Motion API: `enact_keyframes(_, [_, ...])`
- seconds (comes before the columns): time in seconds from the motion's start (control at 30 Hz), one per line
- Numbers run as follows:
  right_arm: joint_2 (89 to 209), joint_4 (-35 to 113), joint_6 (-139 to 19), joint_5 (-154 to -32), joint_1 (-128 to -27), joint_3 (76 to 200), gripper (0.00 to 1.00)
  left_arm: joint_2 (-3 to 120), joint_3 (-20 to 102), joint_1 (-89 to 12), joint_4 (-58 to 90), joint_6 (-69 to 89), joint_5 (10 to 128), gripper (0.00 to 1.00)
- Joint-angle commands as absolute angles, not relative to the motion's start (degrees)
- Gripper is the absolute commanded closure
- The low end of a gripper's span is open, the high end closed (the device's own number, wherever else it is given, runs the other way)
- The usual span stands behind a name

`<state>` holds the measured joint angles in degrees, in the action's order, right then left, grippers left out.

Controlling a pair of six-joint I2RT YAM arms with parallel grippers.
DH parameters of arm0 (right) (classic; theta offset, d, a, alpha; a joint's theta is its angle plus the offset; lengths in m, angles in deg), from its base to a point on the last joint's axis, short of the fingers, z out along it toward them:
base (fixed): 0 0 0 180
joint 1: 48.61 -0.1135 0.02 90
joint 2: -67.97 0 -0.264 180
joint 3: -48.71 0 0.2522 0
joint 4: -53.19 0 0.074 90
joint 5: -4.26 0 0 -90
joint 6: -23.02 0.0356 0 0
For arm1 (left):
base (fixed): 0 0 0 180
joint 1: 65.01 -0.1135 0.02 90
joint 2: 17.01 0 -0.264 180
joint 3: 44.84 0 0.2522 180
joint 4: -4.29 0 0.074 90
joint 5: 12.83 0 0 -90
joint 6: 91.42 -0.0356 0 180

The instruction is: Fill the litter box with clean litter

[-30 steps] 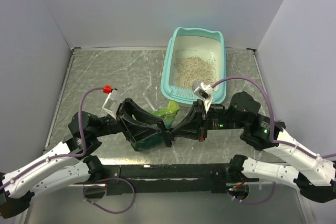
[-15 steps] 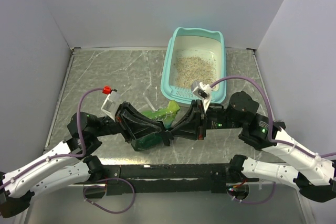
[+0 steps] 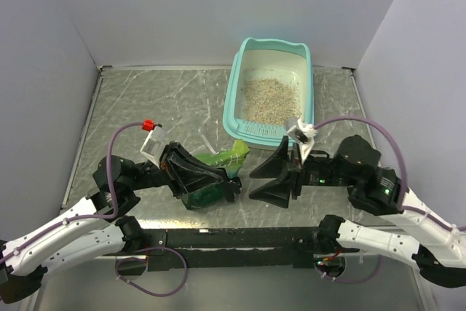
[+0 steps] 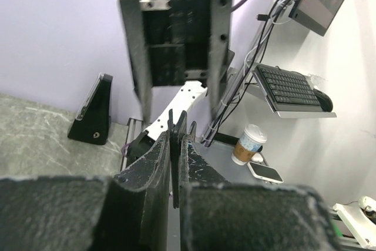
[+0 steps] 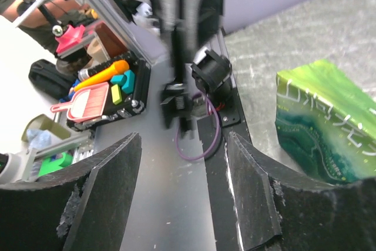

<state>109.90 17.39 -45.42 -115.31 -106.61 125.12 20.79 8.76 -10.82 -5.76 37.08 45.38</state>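
The teal litter box [image 3: 234,100] stands at the back right of the table. A patch of beige clean litter [image 3: 271,98] covers part of its white floor. A green crinkled pouch [image 3: 222,159] lies in front of the box, also visible at the right of the right wrist view [image 5: 326,121]. My left gripper [image 3: 220,176] is shut on a small black thing. In the left wrist view a thin dark edge sits pinched between its jaws [image 4: 175,145]. My right gripper [image 3: 253,186] stands open just right of the pouch, apart from it, with nothing between its fingers [image 5: 182,163].
Grey walls close in the marbled table [image 3: 160,100] on the left, back and right. A black rail [image 3: 233,238] with the arm bases runs along the near edge. A thin pale strip [image 3: 207,142] lies on the table left of the litter box.
My right gripper has opened and drawn back to the right. My left gripper has closed on a small black thing and stays there.
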Motion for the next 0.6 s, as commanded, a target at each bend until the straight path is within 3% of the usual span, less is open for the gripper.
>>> enact_keyframes(0.0, [108.0,17.9,-47.3,-114.7,-107.1,125.9,0.3,20.3,10.4,-11.1,-5.0,36.5,47.5,0.94])
enact_keyframes(0.57, [114.3,23.2,-50.2,-115.1,-107.1,125.2,0.25,20.6,12.0,-11.0,-0.9,37.5,50.5,0.95])
